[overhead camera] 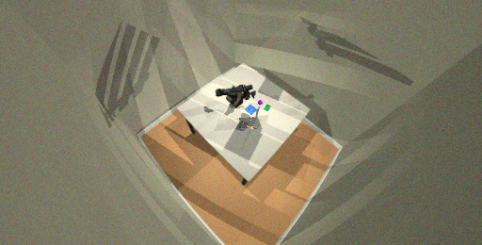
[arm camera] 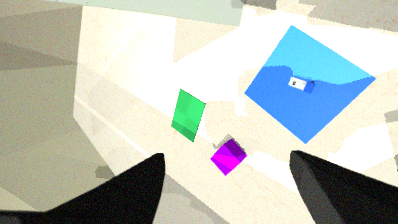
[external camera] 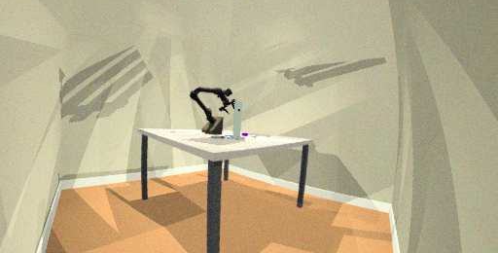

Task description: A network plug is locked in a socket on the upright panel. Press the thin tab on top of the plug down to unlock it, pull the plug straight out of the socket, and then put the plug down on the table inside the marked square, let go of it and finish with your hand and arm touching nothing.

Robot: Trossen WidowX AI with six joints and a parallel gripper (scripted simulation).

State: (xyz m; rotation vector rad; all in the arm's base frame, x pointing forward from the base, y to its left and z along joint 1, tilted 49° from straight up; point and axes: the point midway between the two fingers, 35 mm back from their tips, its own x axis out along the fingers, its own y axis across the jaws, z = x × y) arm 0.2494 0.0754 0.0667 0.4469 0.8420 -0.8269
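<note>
1. The desk (external camera: 272, 144) is a pale, flat slab on dark slim legs, standing on an orange floor (external camera: 272, 226) with walls set back from every edge.
2. The arm (external camera: 206, 100) rises from a dark base near the desk's middle and bends over toward the upright panel (external camera: 237, 119), a thin pale slab standing on the desk top.
3. The pincer (arm camera: 227, 175) hangs above the desk with its two black, tapering fingers spread wide; nothing lies between them, and open air separates them from the surface below.
4. The marked square (arm camera: 310, 85) is a flat blue patch on the desk, part of it in shade. Seen from the wrist, it lies ahead and to the right of the pincer.
5. The plug (arm camera: 300, 83), a small white block with a dark end, lies inside the blue square near its middle, well apart from the fingers.
6. A flat green tile (arm camera: 188, 115) lies left of the square; its edges do not touch it.
7. A small magenta cube (arm camera: 228, 156) rests on the desk between the green tile and the square, showing directly between the two fingertips in the wrist view.
</note>
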